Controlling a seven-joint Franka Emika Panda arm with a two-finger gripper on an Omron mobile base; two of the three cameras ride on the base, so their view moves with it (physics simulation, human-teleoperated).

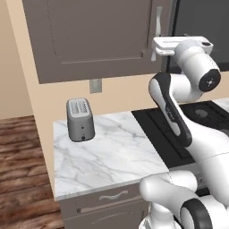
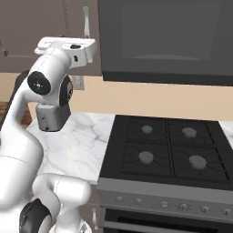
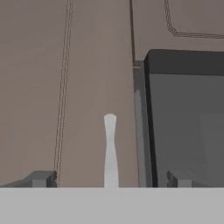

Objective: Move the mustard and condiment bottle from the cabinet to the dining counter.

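Note:
The grey-brown upper cabinet [image 1: 89,36] has its panelled door shut, so the mustard and the condiment bottle are hidden. The dining counter is out of view. My gripper [image 3: 110,179] is raised to the door's right edge, right at the long silver handle [image 3: 110,144]. In the hand view the handle rises between my two dark fingertips [image 3: 41,178], which stand wide apart and do not touch it. The gripper is open and holds nothing. From the base views the white hand [image 1: 167,44] sits just below the handle [image 1: 159,22], also seen as the handle [image 2: 85,20].
A silver toaster [image 1: 80,119] stands at the back left of the small marble worktop [image 1: 107,152]. A black stove [image 2: 164,150] lies to the right, under a dark grey unit [image 2: 164,36] beside the cabinet. Grey drawers [image 1: 112,197] sit below the worktop.

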